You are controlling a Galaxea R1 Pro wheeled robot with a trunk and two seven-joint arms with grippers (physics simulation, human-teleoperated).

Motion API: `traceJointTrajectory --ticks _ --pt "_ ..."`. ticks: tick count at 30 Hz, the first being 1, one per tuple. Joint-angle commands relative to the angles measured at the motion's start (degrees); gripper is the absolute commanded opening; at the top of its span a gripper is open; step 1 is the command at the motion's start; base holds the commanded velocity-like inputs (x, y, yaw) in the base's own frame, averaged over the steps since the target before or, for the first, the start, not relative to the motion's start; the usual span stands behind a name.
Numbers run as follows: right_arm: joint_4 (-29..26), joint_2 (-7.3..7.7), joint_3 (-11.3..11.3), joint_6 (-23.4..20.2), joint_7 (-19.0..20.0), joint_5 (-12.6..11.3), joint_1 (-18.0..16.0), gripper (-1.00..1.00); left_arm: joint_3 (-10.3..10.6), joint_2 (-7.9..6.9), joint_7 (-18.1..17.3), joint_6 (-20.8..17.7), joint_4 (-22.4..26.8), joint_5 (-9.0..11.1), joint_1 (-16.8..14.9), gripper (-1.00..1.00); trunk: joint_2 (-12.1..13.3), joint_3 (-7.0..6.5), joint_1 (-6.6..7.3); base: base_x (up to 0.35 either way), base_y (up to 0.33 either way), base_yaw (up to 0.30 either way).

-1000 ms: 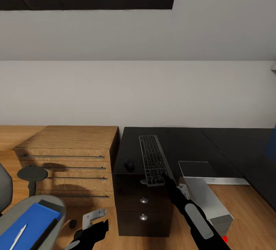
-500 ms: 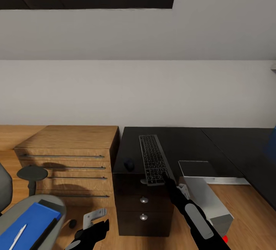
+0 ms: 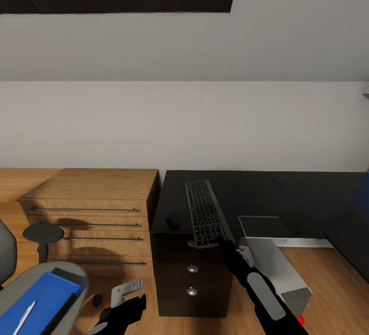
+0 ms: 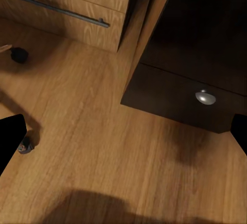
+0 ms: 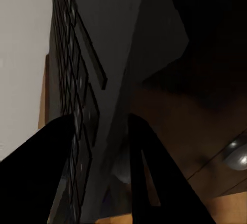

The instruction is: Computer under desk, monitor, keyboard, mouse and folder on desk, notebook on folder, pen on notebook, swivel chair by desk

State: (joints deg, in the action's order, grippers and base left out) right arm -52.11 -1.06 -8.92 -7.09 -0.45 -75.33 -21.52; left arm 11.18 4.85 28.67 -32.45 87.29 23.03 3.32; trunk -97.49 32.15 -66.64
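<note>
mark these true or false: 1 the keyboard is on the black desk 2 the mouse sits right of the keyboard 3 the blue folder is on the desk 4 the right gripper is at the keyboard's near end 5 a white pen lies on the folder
1. True: the keyboard lies on the desk, its near end overhanging the front edge.
2. False: in the head view the mouse sits left of the keyboard, apart from it.
3. False: the folder lies on the swivel chair seat.
4. True: the right gripper is at the keyboard's near end, and in the right wrist view its fingers sit on either side of the keyboard's edge.
5. True: the pen lies on the folder.
</note>
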Motion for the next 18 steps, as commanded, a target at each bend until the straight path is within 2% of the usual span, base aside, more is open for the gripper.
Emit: traceJointTrajectory --ticks 1,2,7,9,18 --pt "-0.11 0.00 0.00 -0.12 -0.08 -0.43 -0.01 -1.00 0.06 -0.01 0.53 -0.07 0.08 0.59 -0.02 1.00 0.39 -0.13 0.23 0.000 0.000 0.000" --pt "-0.25 0.00 0.00 -0.12 -0.08 -0.43 -0.01 -1.00 0.07 -0.01 0.52 -0.07 0.08 0.56 -0.02 1.00 0.79 -0.31 0.45 0.000 0.000 0.000" --pt "-9.07 0.09 -0.61 0.06 -0.22 -0.26 1.62 -1.00 0.13 -0.01 0.59 -0.07 0.08 0.53 0.01 1.00 2.80 -1.21 1.55 -0.002 0.000 0.000" --pt "-10.32 0.09 -0.66 0.26 -0.17 -0.16 2.26 -1.00 0.13 -0.01 0.59 -0.07 0.08 0.53 0.01 1.00 3.60 -1.57 1.98 -0.076 0.000 0.000" --pt "-18.47 0.14 -0.62 0.38 -0.13 -0.32 5.16 -1.00 0.13 -0.01 0.59 -0.07 0.08 0.45 -0.02 1.00 7.21 -3.19 3.96 -0.288 -0.032 0.000"
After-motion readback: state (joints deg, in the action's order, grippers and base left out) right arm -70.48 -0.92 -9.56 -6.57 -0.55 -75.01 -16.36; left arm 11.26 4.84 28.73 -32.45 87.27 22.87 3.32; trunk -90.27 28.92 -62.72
